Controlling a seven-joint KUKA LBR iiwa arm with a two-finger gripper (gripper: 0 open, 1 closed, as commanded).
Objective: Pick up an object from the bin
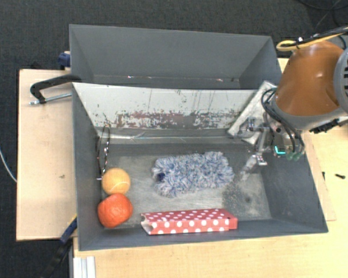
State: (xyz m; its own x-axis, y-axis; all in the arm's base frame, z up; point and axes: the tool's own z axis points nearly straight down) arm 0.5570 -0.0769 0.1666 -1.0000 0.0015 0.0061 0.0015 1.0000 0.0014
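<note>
Near the bin's (290, 201) right wall, my gripper (255, 158) hung just beside the shaggy blue-white cloth (191, 172) lying mid-floor, apparently empty; spread or pressed together, I couldn't tell. Nothing was lifted yet.

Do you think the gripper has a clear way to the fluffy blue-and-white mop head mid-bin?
Probably yes: the gripper sits just beside the mop head, only bare bin floor lies between them, and nothing rests on it.
</note>
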